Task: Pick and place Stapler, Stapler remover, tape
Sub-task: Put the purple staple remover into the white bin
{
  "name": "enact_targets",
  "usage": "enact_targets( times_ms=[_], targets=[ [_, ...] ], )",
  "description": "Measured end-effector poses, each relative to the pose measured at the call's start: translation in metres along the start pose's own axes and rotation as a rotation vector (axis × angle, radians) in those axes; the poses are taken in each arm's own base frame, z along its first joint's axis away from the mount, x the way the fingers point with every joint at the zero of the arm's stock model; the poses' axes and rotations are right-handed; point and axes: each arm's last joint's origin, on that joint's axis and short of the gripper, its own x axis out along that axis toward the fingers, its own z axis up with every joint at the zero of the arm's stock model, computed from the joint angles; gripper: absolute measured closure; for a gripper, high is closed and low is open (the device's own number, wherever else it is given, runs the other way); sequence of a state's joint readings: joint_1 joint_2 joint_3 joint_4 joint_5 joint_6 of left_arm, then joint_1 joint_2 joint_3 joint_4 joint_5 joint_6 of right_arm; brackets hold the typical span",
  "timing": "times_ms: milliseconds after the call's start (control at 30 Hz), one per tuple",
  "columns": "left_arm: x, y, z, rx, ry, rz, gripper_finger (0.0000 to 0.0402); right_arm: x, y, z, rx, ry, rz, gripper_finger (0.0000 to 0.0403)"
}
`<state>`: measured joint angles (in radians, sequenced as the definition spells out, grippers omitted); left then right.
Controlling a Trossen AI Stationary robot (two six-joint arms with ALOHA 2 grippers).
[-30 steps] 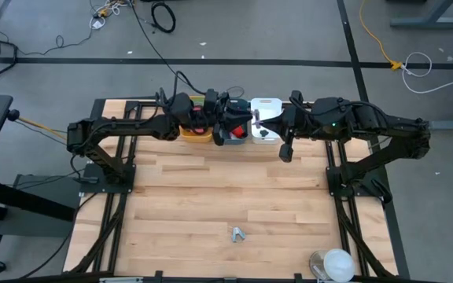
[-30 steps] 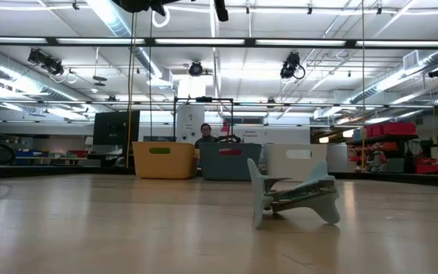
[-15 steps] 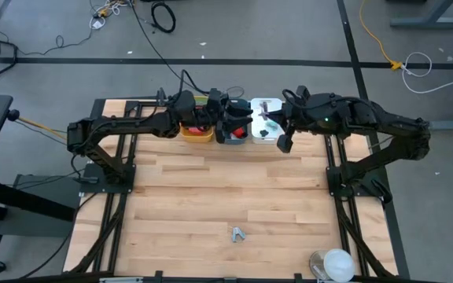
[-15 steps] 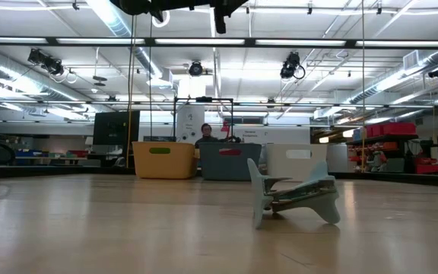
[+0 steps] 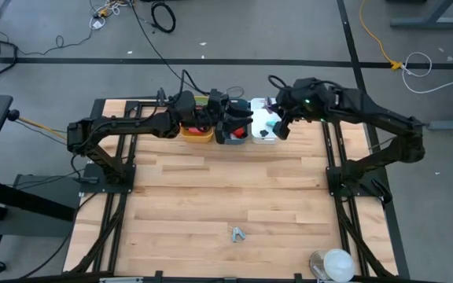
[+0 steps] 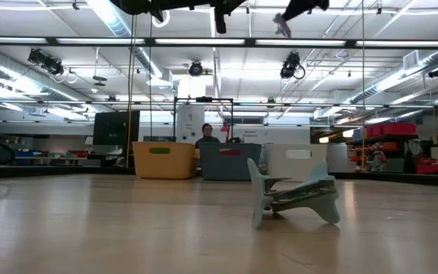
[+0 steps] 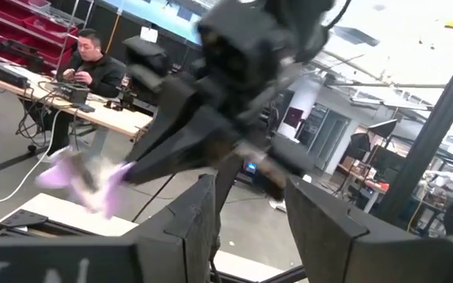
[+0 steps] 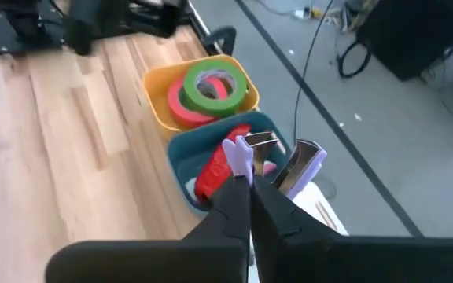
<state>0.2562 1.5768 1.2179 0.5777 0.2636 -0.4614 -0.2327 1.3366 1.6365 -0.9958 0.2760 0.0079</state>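
My right gripper (image 8: 246, 192) hangs above the white bin (image 5: 264, 126) at the table's far edge, shut on a purple staple remover (image 8: 242, 157). My left gripper (image 7: 250, 228) is open with nothing between its fingers, held level over the blue bin (image 5: 234, 135) and facing the right gripper. A red stapler (image 8: 211, 177) lies in the blue bin. A green tape roll (image 8: 211, 86) lies on a red one (image 8: 181, 114) in the yellow bin (image 8: 154, 94). A grey staple remover (image 6: 291, 194) rests on its wing ends on the near table. My right gripper pinches one purple wing of the staple remover (image 8: 238, 169) between its two fingertips. The fingers slant down from the table's right side. The remover sticks out beyond the fingertips, its metal jaws (image 8: 262, 141) and other wing (image 8: 305, 167) free, lifted clear above the bins.
The three bins stand in a row along the far edge: yellow (image 6: 163, 160), blue (image 6: 230, 161), white (image 6: 299, 161). A white round thing (image 5: 333, 263) sits at the near right corner. Bare wood lies between the bins and the grey remover (image 5: 238, 233). A person sits beyond the table.
My right gripper has swung with the purple remover toward the table's far edge and a little right, away from my left gripper, and has tipped further down. It now shows at the top of the low view.
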Motion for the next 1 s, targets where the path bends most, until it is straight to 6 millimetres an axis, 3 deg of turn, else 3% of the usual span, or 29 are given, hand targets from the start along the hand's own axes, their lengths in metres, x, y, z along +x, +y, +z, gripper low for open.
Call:
enact_targets(
  times_ms=[367,800,1000],
  targets=[
    [-0.001,0.001,0.000,-0.001,0.029,-0.040,0.0248,0.055,-0.019,-0.031,0.164,0.080,0.016,0.0401],
    [-0.034,0.006,0.030,0.006,0.122,0.074,0.0347,0.098,-0.051,-0.067,0.390,0.091,-0.008,0.0402],
    [-0.052,0.012,0.040,0.032,0.160,0.239,0.0370,0.119,-0.068,-0.078,0.476,0.139,-0.038,0.0402]
  ],
)
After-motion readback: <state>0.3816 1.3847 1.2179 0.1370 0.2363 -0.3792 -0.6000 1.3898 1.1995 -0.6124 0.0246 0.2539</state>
